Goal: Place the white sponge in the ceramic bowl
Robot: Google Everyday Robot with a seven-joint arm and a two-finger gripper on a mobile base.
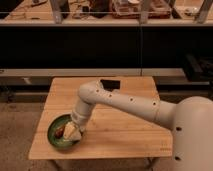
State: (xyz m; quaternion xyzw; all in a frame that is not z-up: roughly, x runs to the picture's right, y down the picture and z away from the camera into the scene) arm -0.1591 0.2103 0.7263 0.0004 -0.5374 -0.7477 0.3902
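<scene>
The green ceramic bowl [56, 139] sits on the front left part of the wooden table [125, 135]. My gripper [71, 132] reaches down from the white arm over the bowl's right half. A pale cream block, the white sponge [74, 133], is at the gripper's tip, low over the bowl's inside. I cannot tell whether it rests on the bowl. A small reddish-brown object [60, 131] lies in the bowl just left of the gripper.
A black flat object [110, 83] lies at the table's back edge, behind the arm. A dark shelf unit [105, 45] with cluttered trays on top stands behind the table. The floor lies left of and in front of the table.
</scene>
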